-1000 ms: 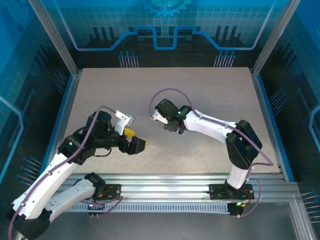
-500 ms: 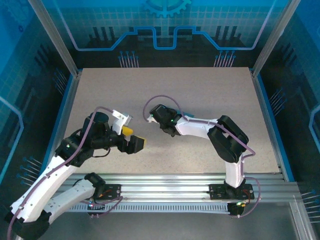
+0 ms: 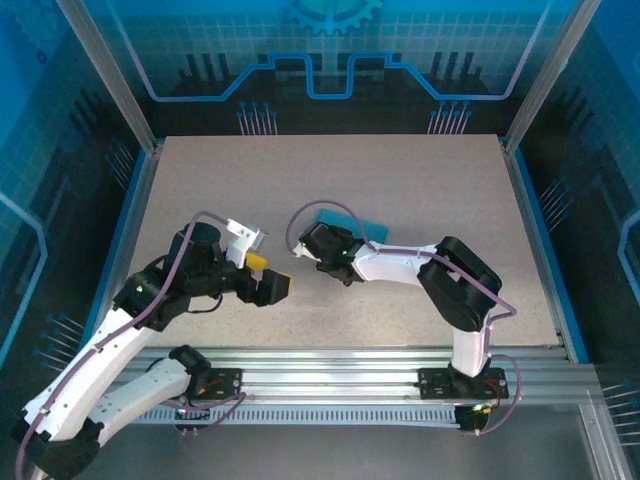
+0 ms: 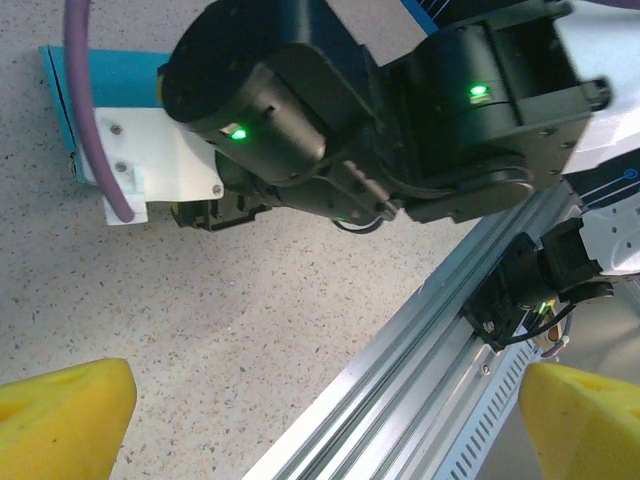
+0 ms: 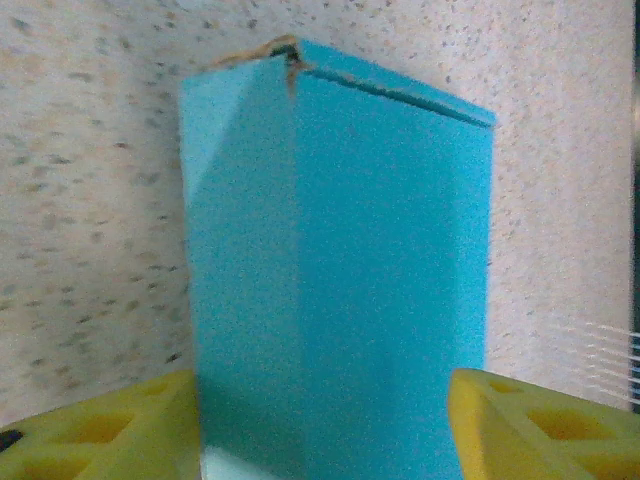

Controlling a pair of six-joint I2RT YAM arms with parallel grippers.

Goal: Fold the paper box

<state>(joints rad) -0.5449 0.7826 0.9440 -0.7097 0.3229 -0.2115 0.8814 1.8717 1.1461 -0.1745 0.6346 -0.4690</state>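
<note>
Left gripper [image 4: 320, 420] hangs nearest the bases, jaws spread wide on nothing, at eight o'clock of the paper box [image 5: 340, 280]. The right gripper [image 5: 322, 425] straddles the box's near end, a jaw at each side; whether they pinch it I cannot tell. The box lies flat on the table [image 3: 420, 170], at two o'clock of that gripper, closed into a blue rectangle, far corner frayed, inside hidden. Folding looks done, and the step seems to be the release. Next the right jaws must clear both sides and back off without dragging it.
</note>
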